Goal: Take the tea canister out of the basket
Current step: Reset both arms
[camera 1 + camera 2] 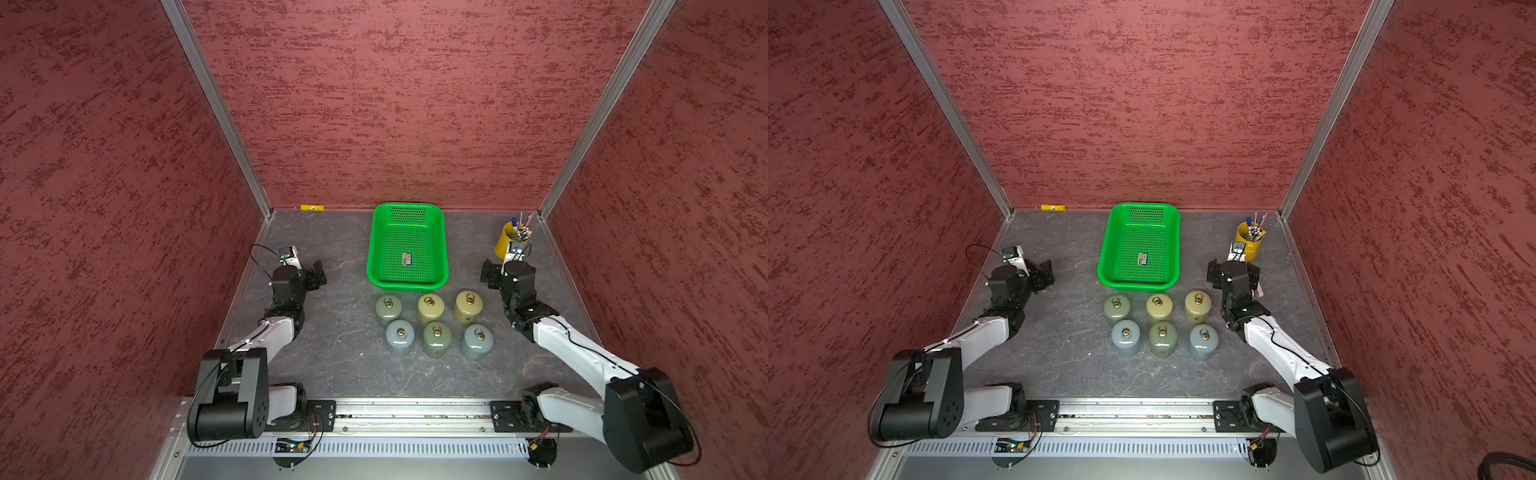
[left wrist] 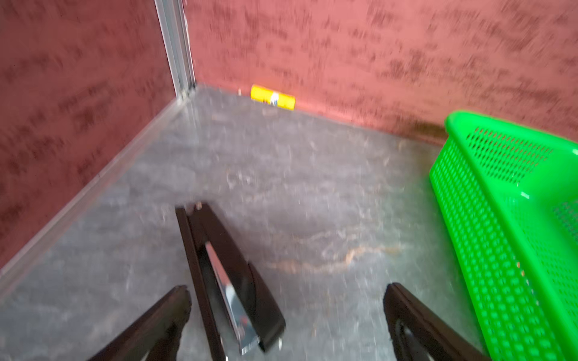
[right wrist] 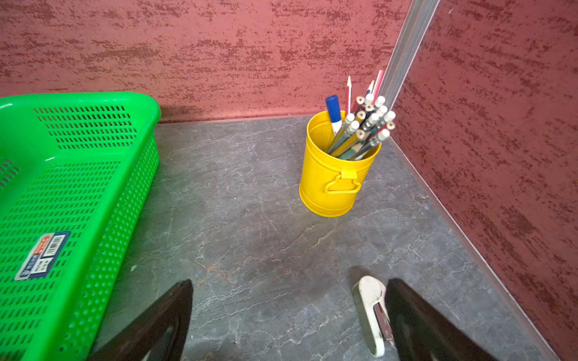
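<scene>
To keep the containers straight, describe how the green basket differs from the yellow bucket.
The green basket is low, rectangular and perforated; the yellow bucket is taller, round and solid-walled. The basket holds only a sticker on its floor; the bucket holds pens and pencils. The basket sits centred by the back wall; the bucket stands near the far right corner. Both stand open-topped on the table.

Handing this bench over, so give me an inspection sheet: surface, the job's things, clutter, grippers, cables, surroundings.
Surface: grey marbled table.
Job's things: basket holds only a label; six canisters stand on the table in front of it, in two rows.
Clutter: pen bucket, yellow tube by the back wall, white stapler, black stapler.
Grippers: left gripper open, empty; right gripper open, empty.
Cables: black loop at the left wrist.
Surroundings: red walls on three sides.
</scene>
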